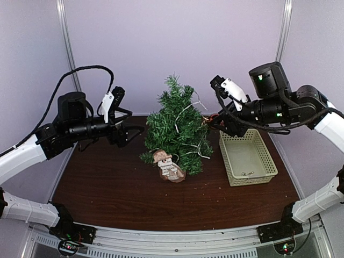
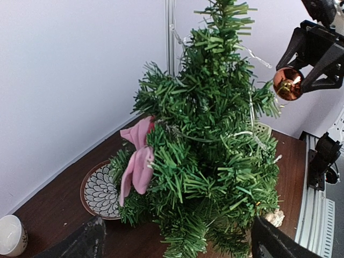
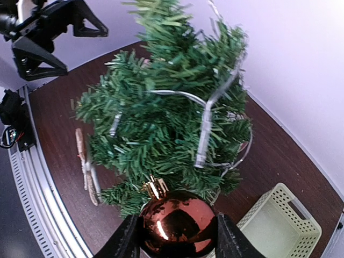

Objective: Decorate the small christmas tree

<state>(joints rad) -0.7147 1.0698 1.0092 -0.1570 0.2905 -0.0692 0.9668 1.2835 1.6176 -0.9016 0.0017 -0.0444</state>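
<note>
My right gripper (image 3: 178, 239) pinched a shiny copper-red glass-like bauble (image 3: 177, 223) just beside the small christmas tree (image 1: 177, 126), dark green and bristly, standing mid dark brown wooden table (image 1: 107, 188). My left gripper (image 1: 129, 130) hung spread wide, empty.

The left gripper (image 1: 129, 129), at centre left, stands wide open. The right gripper (image 1: 216, 123), at centre right, clamps a copper ball (image 3: 177, 226).
</note>
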